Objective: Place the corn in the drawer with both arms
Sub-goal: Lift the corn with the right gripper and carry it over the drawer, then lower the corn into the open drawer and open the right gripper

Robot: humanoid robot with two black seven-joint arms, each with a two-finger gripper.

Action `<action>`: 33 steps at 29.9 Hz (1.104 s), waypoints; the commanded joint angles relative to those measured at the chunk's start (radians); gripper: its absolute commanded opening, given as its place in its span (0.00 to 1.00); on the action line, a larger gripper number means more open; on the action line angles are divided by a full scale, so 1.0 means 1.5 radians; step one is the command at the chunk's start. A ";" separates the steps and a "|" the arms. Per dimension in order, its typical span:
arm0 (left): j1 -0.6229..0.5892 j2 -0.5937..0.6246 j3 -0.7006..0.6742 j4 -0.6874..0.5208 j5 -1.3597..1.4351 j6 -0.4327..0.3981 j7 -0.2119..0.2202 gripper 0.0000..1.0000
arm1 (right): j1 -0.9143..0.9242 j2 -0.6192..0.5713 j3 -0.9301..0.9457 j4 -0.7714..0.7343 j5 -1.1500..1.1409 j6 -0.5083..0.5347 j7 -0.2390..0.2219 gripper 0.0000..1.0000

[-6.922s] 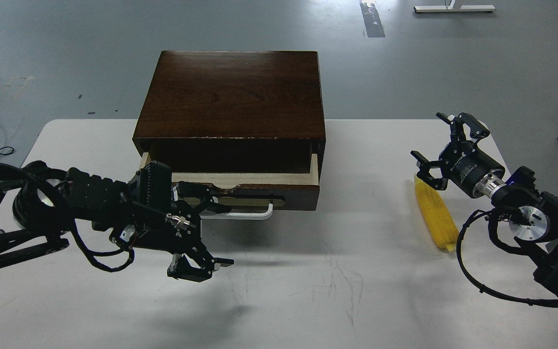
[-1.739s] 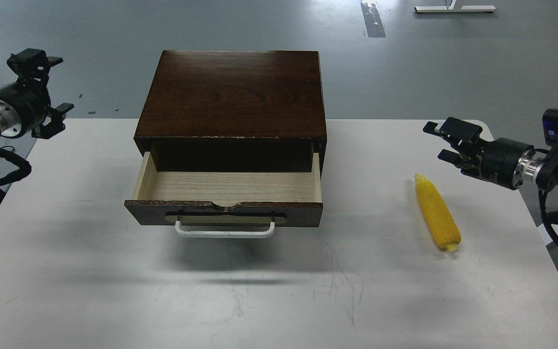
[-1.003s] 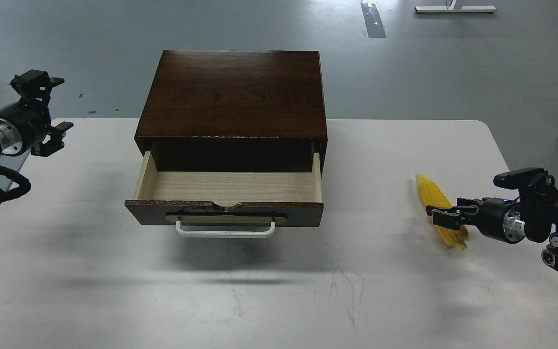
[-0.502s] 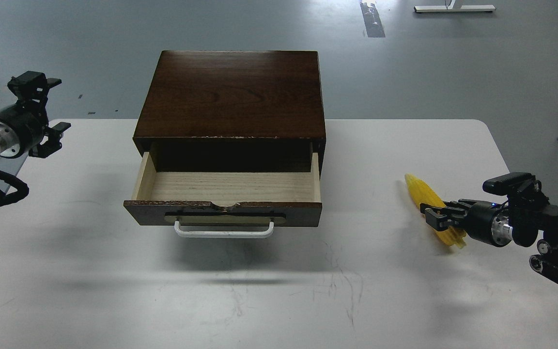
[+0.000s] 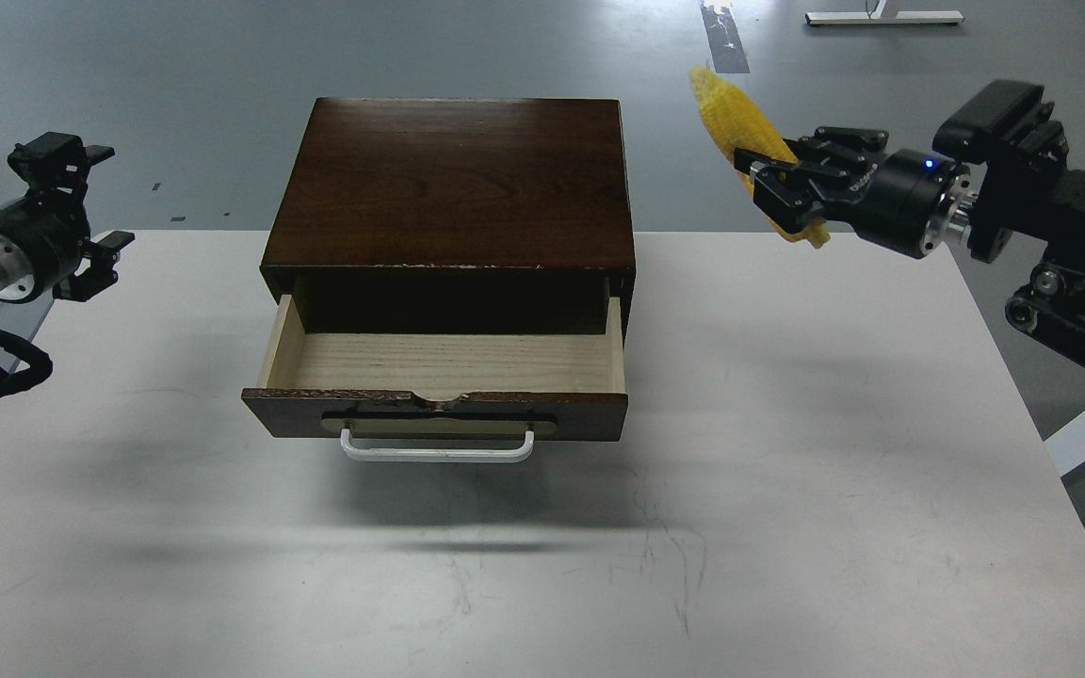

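A matte white table (image 5: 787, 527), faintly scuffed and round-cornered, is set on a smooth grey floor (image 5: 175, 85) marked with dark tape. At its middle stands a dark brown wooden box (image 5: 453, 179) with a glossy grained top. Its drawer (image 5: 444, 372) is pulled open, showing pale wood inside and a white bar handle (image 5: 437, 450) in front. To the right of the box, raised above the table, the knobbly yellow corn (image 5: 740, 118) is clasped by the right gripper (image 5: 783, 188). Left of the box, the left gripper (image 5: 72, 202) is held with fingers spread, holding nothing.
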 commanded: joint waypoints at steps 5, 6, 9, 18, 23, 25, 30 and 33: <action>-0.005 0.001 -0.001 -0.002 0.000 0.001 0.000 0.99 | 0.154 0.127 -0.073 0.025 -0.041 -0.001 0.042 0.21; -0.005 0.001 -0.001 -0.003 0.000 0.002 -0.001 0.98 | 0.167 0.147 -0.079 0.025 -0.050 -0.001 0.045 0.21; -0.005 0.002 -0.002 -0.003 0.000 0.003 -0.002 0.98 | 0.181 0.172 -0.087 0.025 -0.071 -0.001 0.051 0.21; -0.004 0.027 -0.002 -0.006 -0.001 0.000 -0.004 0.98 | 0.183 0.288 -0.150 0.014 -0.088 -0.001 0.055 0.24; -0.004 0.031 -0.002 -0.006 -0.001 0.000 -0.005 0.99 | 0.169 0.298 -0.171 -0.005 -0.088 -0.002 0.055 0.39; -0.004 0.032 -0.002 -0.006 -0.001 0.000 -0.005 0.98 | 0.157 0.304 -0.169 -0.007 -0.087 -0.004 0.055 0.58; -0.004 0.034 -0.002 -0.007 -0.002 0.000 -0.005 0.99 | 0.137 0.307 -0.167 -0.008 -0.085 -0.040 0.055 0.99; -0.004 0.034 -0.002 -0.008 -0.001 -0.001 -0.005 0.99 | 0.128 0.307 -0.168 -0.008 -0.085 -0.052 0.055 1.00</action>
